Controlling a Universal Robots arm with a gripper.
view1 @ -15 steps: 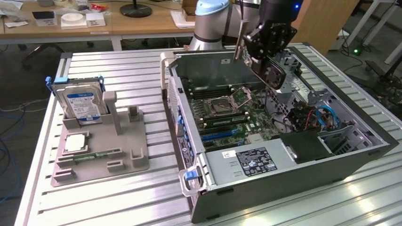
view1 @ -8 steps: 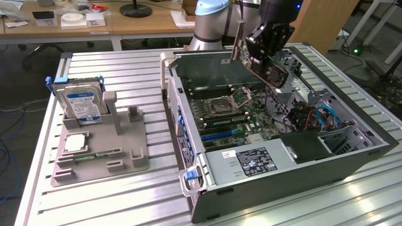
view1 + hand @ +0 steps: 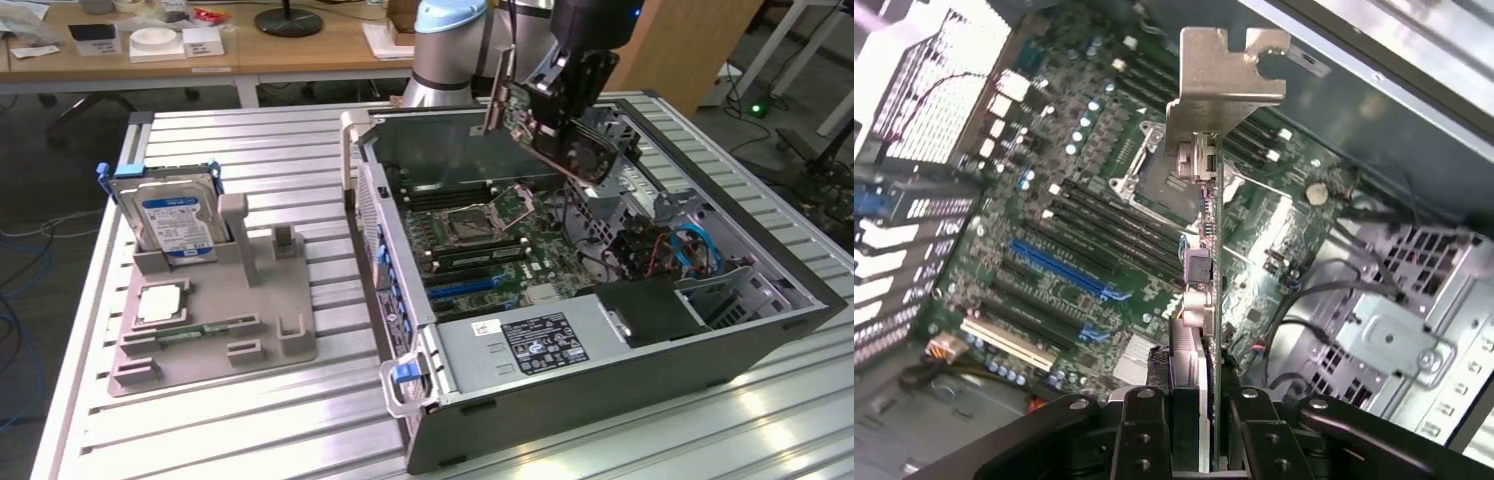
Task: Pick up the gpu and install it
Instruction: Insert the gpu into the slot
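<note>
Gripper (image 3: 558, 95) pinching gpu (image 3: 577, 145) by flat faces (thin green board, black cooler block, notched silver bracket (image 3: 1226, 85)). Card tilted, high over far part of open steel case (image 3: 601, 400), toward exterior view's right. Well apart from motherboard (image 3: 1084, 250) beneath.

No writing can be read. To the exterior view's left of the computer case (image 3: 601, 400), the hard drive (image 3: 171, 190) carries a blue-and-white label (image 3: 178, 222) whose print is too small to make out. At the case's near end, the power supply (image 3: 467, 365) bears a black label (image 3: 541, 337) with white print and round marks, and a white sticker (image 3: 489, 327) just beside it, both illegible. The gpu (image 3: 587, 150) above the case shows no legible marking.
</note>
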